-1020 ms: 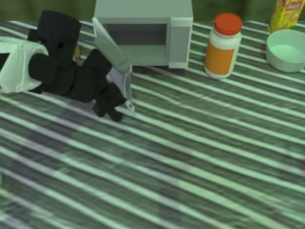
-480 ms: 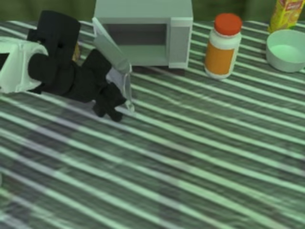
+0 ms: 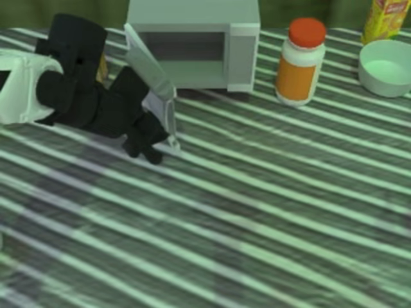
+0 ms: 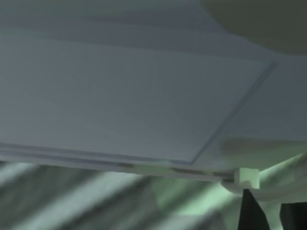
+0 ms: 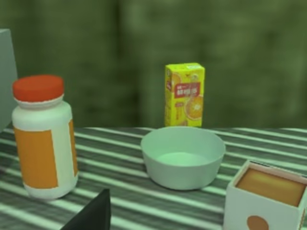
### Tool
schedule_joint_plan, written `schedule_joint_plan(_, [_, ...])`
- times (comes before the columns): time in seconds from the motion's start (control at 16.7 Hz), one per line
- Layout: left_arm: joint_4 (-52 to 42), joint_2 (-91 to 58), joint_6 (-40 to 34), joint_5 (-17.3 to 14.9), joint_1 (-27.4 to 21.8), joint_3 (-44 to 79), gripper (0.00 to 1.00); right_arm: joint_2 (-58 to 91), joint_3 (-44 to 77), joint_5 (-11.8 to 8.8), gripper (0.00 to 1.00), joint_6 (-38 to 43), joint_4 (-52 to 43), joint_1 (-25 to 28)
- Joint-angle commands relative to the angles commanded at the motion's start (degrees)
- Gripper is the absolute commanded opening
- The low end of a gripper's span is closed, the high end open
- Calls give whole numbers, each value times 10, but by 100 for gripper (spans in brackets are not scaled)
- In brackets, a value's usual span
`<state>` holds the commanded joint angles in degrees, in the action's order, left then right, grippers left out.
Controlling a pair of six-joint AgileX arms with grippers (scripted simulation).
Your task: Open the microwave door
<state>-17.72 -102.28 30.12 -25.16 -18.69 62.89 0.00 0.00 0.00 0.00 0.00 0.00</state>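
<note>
Dim, greenish, even light; soft shadows; left wrist view blurred.

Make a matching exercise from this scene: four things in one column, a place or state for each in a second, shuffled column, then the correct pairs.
Things:
1. microwave door
2. bottle
3. bowl
4. left gripper

Places or states:
A. at the door's free edge
B. swung open toward the table's left
C. far right, beside the yellow carton
D. upright, red-capped, just right of the microwave

Pairs: 1-B, 2-D, 3-C, 4-A
</note>
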Motion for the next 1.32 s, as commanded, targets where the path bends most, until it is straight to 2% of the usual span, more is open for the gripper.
schedule_joint_plan(0.36, [-17, 0, 37, -19, 17, 6, 0, 0, 0, 0, 100, 0, 0, 0])
schedule_joint_plan(1.32, [-17, 0, 38, -19, 17, 6, 0, 0, 0, 0, 100, 0, 0, 0])
